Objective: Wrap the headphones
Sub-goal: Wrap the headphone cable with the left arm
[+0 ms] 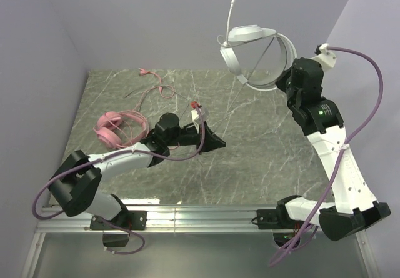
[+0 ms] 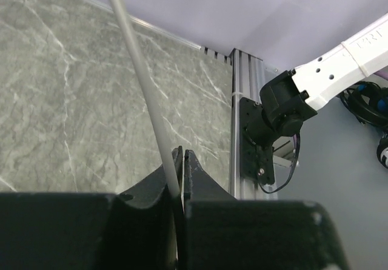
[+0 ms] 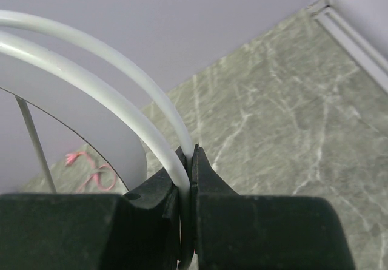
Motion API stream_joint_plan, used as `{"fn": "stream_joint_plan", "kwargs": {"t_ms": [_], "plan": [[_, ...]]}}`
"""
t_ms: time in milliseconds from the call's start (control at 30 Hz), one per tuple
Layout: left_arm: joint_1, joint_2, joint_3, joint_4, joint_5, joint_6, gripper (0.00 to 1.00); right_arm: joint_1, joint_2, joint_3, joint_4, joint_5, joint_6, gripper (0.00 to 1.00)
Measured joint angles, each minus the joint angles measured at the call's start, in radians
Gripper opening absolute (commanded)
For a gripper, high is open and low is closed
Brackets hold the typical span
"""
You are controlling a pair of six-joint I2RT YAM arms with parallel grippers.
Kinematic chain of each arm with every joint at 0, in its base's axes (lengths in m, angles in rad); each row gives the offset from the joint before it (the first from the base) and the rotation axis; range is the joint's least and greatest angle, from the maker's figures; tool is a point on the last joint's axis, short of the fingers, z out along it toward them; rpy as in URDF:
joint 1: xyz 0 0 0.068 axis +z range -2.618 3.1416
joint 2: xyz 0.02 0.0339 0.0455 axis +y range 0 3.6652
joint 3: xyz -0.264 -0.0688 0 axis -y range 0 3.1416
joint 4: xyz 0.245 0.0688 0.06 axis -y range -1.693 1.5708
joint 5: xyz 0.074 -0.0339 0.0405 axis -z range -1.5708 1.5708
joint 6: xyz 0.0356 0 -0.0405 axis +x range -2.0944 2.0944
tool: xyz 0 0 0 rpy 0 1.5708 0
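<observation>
**Marble table [image 1: 262,159], white headset [image 1: 250,35] lifted for wrapping**

Right gripper [image 3: 190,164] was clamped on the white headset's band [image 3: 115,97], holding it high over the far right. Left gripper [image 2: 182,161] was pinched together on its thin cord [image 2: 136,57], which ran straight up from mid-table. Pink headset [image 1: 115,128] lay at left on the table. Likely step: winding the cord round the band. Keep the cord taut, feed it slowly, and circle the band without yanking it from the right grip.
</observation>
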Motion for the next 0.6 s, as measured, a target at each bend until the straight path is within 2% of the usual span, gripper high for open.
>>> {"fn": "stream_joint_plan", "kwargs": {"t_ms": [167,333,600], "plan": [[-0.015,-0.026,0.044,-0.120,-0.012,0.005,0.17,-0.002,0.003,-0.061,0.006,0.093,-0.007,0.00],[-0.040,-0.087,0.098,-0.279,-0.045,0.027,0.19,-0.002,0.014,-0.141,0.024,0.149,-0.011,0.00],[-0.114,-0.127,0.296,-0.590,-0.325,0.140,0.17,-0.002,0.059,-0.250,0.032,0.203,-0.015,0.00]]}}
